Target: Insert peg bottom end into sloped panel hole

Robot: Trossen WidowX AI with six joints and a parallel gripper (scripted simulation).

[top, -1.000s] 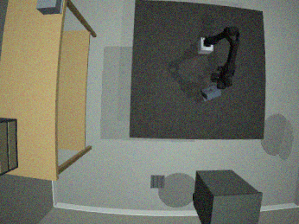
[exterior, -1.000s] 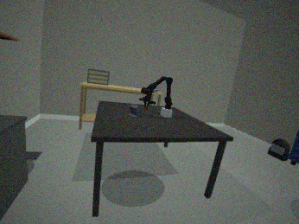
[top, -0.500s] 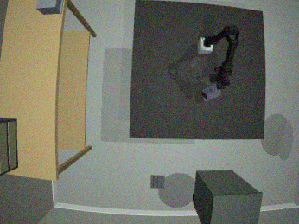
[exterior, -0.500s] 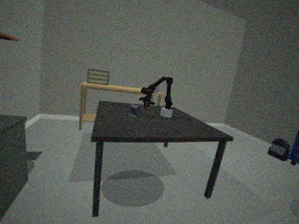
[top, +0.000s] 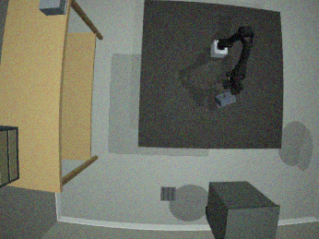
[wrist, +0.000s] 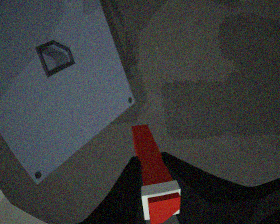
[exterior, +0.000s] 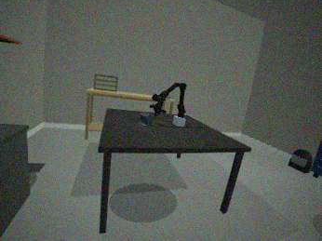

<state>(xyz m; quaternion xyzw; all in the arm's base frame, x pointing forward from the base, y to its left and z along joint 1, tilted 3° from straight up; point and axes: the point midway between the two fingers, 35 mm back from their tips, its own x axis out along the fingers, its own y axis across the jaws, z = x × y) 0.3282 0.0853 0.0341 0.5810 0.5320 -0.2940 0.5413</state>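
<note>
A red peg with a white band near its upper end is held between the black fingers of my gripper. The gripper is shut on it. The peg's free end points toward the top of the wrist view. The blue-grey sloped panel lies left of the peg in the wrist view. Its dark-rimmed, angular hole is at upper left, well apart from the peg's tip. In the top view, the gripper is close beside the panel. The peg's cross-section is not clear.
The dark table carries the arm, whose white base is away from the panel. Two dark screw heads sit at the panel's corners. A wooden bench and a dark cabinet stand off the table.
</note>
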